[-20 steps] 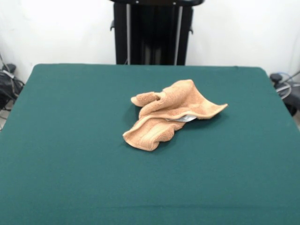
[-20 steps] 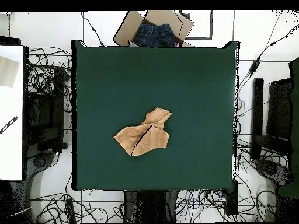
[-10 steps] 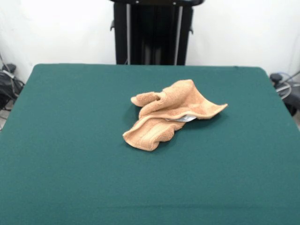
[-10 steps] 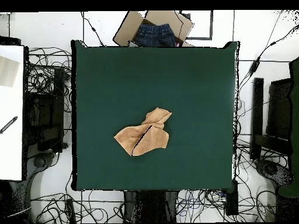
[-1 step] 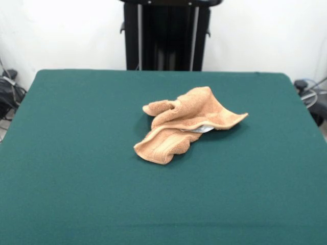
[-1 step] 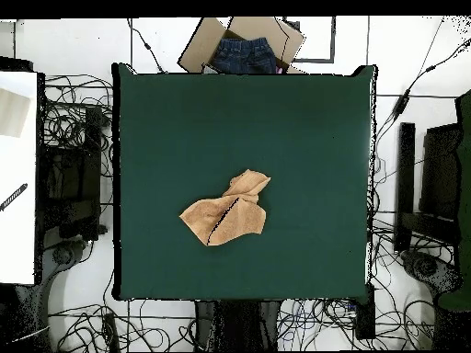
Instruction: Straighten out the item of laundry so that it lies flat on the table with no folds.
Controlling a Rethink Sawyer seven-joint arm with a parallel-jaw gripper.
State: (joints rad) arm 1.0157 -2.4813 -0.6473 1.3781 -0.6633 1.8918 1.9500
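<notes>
Towel (image 5: 185,125) is lying crumpled near the middle of the green tabletop (image 5: 76,153), one tan piece and nothing else on the cloth. In the front view it is bunching into several folds: a rolled lobe is poking out at its left, a flatter corner is pointing right, and a folded flap with a woven band is hanging toward the near edge. A small white tag (image 5: 203,129) is peeking out from under the right-hand fold. From overhead the towel (image 6: 226,214) is showing as a rough wedge with a dark crease running through it, well apart from every edge of the tabletop (image 6: 304,129).

Neither view is showing the hand, so I cannot tell whether it is apart or together; nothing is touching the towel.

Beyond the tabletop, one cardboard box (image 6: 207,43) with blue jeans (image 6: 245,55) in it is sitting on the floor.
</notes>
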